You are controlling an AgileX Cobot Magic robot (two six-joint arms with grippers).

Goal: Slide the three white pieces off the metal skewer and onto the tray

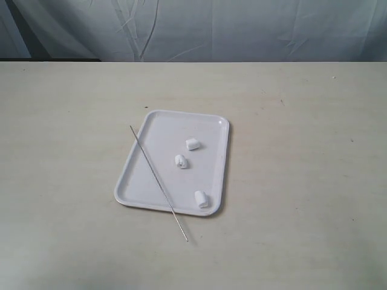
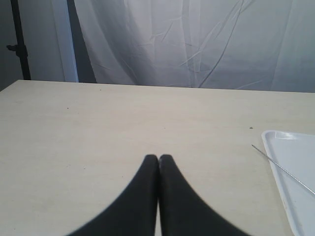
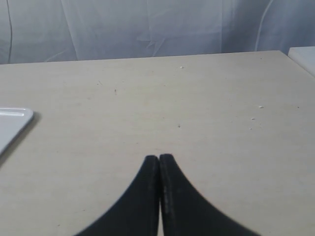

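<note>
The white tray (image 1: 145,196) lies mid-table in the exterior view. Three white pieces rest loose on it: one (image 1: 192,144) toward the far side, one (image 1: 181,161) in the middle, one (image 1: 201,199) near the front rim. The thin metal skewer (image 1: 158,182) lies bare, slanting across the tray's left part with its end on the table in front. Neither arm shows in the exterior view. My left gripper (image 2: 158,157) is shut and empty over bare table, with the tray's corner (image 2: 271,136) and the skewer's tip (image 2: 280,167) off to one side. My right gripper (image 3: 159,157) is shut and empty, the tray's corner (image 3: 19,118) off to its side.
The beige table (image 1: 302,151) stretches wide around the tray. A wrinkled white curtain (image 1: 211,30) hangs behind the far edge. A white object's corner (image 3: 302,55) shows at the table's edge in the right wrist view.
</note>
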